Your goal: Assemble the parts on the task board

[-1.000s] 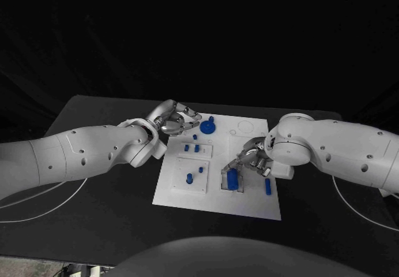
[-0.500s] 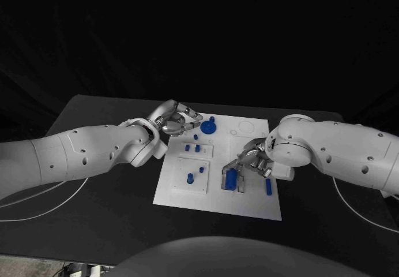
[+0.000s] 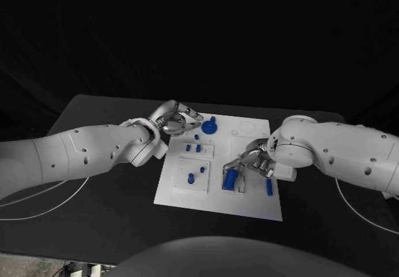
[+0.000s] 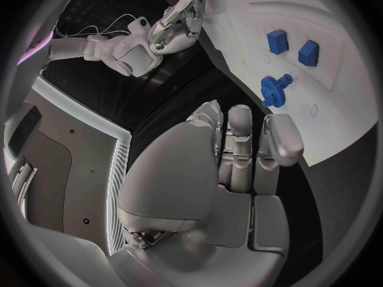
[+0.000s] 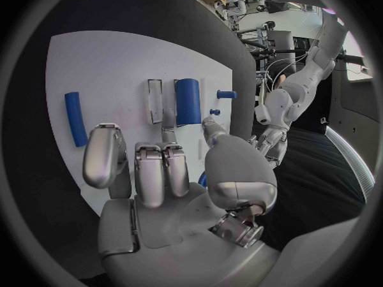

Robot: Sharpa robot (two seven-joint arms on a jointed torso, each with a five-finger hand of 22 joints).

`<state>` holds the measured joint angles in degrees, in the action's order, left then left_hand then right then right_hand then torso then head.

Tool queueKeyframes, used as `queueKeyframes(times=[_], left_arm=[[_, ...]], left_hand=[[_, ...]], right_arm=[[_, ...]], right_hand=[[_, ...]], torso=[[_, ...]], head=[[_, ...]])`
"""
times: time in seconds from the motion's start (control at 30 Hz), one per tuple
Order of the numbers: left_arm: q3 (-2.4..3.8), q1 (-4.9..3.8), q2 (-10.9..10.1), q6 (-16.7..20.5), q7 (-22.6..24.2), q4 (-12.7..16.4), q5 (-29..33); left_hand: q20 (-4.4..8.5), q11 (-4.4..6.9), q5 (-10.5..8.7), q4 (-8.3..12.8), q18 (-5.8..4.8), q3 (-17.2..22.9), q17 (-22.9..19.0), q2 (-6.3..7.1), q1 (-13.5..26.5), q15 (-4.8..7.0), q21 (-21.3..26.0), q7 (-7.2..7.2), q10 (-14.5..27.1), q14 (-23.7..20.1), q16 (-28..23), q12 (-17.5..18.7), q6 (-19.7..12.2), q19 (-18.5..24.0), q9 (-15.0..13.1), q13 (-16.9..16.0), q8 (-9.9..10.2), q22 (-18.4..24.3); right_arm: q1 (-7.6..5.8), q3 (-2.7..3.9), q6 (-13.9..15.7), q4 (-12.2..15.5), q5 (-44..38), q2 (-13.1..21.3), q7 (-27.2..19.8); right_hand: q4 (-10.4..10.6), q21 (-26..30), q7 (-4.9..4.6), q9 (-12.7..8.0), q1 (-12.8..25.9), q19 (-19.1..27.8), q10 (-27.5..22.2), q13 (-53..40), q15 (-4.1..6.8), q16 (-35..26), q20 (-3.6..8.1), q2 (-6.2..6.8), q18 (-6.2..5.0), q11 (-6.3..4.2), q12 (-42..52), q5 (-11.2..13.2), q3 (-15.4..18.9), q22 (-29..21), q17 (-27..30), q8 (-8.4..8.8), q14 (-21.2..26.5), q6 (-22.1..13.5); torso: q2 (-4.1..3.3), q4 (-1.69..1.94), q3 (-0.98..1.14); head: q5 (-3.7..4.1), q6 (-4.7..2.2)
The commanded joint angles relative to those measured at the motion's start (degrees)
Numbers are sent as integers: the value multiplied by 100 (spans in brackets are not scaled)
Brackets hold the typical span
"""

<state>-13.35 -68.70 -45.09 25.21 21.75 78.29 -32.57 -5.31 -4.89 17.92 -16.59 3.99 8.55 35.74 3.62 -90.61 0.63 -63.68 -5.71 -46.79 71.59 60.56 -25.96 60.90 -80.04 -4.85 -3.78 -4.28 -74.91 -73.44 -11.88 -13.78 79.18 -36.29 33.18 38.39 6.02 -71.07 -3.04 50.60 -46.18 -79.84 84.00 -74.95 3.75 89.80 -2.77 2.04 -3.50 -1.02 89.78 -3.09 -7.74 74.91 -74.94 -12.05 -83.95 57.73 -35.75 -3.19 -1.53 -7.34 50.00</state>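
Observation:
The white task board [image 3: 249,202] lies in the middle of the table. On it are a round blue part [image 3: 208,127], two small blue blocks [image 3: 193,148], short blue pegs [image 3: 190,179], a larger blue block [image 3: 229,179] in a slot, and a blue rod [image 3: 268,186]. My right hand [image 3: 253,162] hovers over the board's right side, just behind the larger blue block [image 5: 188,101], with its fingers curled in and nothing in them. My left hand [image 3: 176,122] sits at the board's far left corner with its fingers curled in and nothing held. The two small blocks [image 4: 292,47] lie nearer to me than it.
Black table [image 3: 91,190] surrounds the board on all sides. White cables [image 3: 33,202] trail over the table's left part.
My right hand has stayed over the board's right side. The larger blue block has shifted and tilted in its slot. The left hand and the other parts stay where they were.

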Motion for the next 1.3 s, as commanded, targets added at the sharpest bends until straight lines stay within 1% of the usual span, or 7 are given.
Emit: queueKeyframes(times=[0.03, 0.47, 0.63, 0.9, 1.07, 1.2, 1.3], left_arm=[[4, 4, 7, -93, 6, 9, -25], [4, 4, -18, -98, -10, 18, -42], [4, 4, -41, -83, 21, 44, -44], [5, 4, -143, -34, 85, 105, -45], [5, 5, -222, -8, 117, 142, -45], [5, 5, -274, -8, 138, 162, -45], [5, 5, -306, -8, 145, 178, -45]], left_hand=[[-27, -25, 39, 5, 116, 26, -8, -3, -38, -13, 37, -23, 28, -39, 20, -19, 8, 31, -5, 8, -15, -812], [-28, -27, 48, 4, 117, 32, -17, -3, -47, -14, 46, -23, 31, -44, 17, -20, 7, 34, -5, 7, -15, -811], [-28, -27, 48, 4, 117, 32, -17, -3, -47, -14, 46, -23, 31, -44, 17, -20, 7, 34, -5, 7, -15, -811], [-29, -28, 55, 2, 116, 38, -8, -11, -52, -15, 41, -24, 28, -42, 24, -24, 10, 32, -6, 6, -17, -812], [-30, -27, 60, 3, 116, 44, -8, -15, -59, -15, 40, -25, 27, -43, 25, -26, 11, 31, -6, 6, -18, -813], [-31, -26, 70, 6, 116, 53, -3, -17, -74, -15, 38, -26, 24, -42, 30, -29, 11, 30, -7, 5, -19, -814], [-31, -26, 77, 8, 115, 60, -4, -20, -85, -16, 36, -28, 20, -42, 31, -32, 13, 29, -7, 4, -20, -815]], right_arm=[[10, -4, 52, 25, 4, 32, -77], [12, -4, 730, 271, 153, 341, -796], [48, -4, 1466, 670, -10, 655, -1900], [243, -6, 2888, 1505, -1433, 1351, -3397], [434, -7, 3431, 1925, -2540, 1732, -3756], [655, -8, 3652, 2181, -3403, 1932, -3693], [849, -9, 3773, 2246, -3836, 1982, -3638]], right_hand=[[56, -19, -49, 2, 36, -46, 600, -1505, -32, 20, -20, 124, -83, 62, 22, 20, 137, 933, -1506, 28, -605, -15], [725, -179, -173, 344, 71, -106, 600, -1505, -124, 20, -93, 355, -45, 178, 22, 43, 1077, 984, -1506, -82, -605, -650], [956, -367, -296, 464, -389, -148, 600, -1505, -238, 20, -174, 91, -5, 279, 22, 9, 1236, 1035, -1506, -154, -605, -1143], [358, -395, -485, -36, -1766, -33, 600, -1505, -351, 20, -295, -293, -12, 383, 22, -1496, 889, 1024, -1506, 249, -605, -2174], [59, -277, -523, -334, -2337, 138, 600, -1505, -383, 20, -338, -268, -51, 416, 22, -1971, 703, 976, -1506, 384, -605, -2856], [-135, -137, -593, -278, -2686, 303, 600, -1505, -428, 20, -379, -167, -90, 473, 22, -2295, 577, 920, -1506, 192, -605, -3473], [-216, -131, -626, -113, -2854, 331, 600, -1505, -464, 20, -416, -138, -98, 505, 22, -2576, 456, 911, -1506, -180, -605, -3557]], torso=[[-5, 2, 1], [-9, 2, 8], [-8, 5, 11], [-17, -21, 5], [-30, -68, -11], [-49, -115, -18], [-61, -144, -25]], head=[[-7, 0], [-41, 0], [-80, 0], [-168, 0], [-194, 0], [-201, 0], [-218, 0]])
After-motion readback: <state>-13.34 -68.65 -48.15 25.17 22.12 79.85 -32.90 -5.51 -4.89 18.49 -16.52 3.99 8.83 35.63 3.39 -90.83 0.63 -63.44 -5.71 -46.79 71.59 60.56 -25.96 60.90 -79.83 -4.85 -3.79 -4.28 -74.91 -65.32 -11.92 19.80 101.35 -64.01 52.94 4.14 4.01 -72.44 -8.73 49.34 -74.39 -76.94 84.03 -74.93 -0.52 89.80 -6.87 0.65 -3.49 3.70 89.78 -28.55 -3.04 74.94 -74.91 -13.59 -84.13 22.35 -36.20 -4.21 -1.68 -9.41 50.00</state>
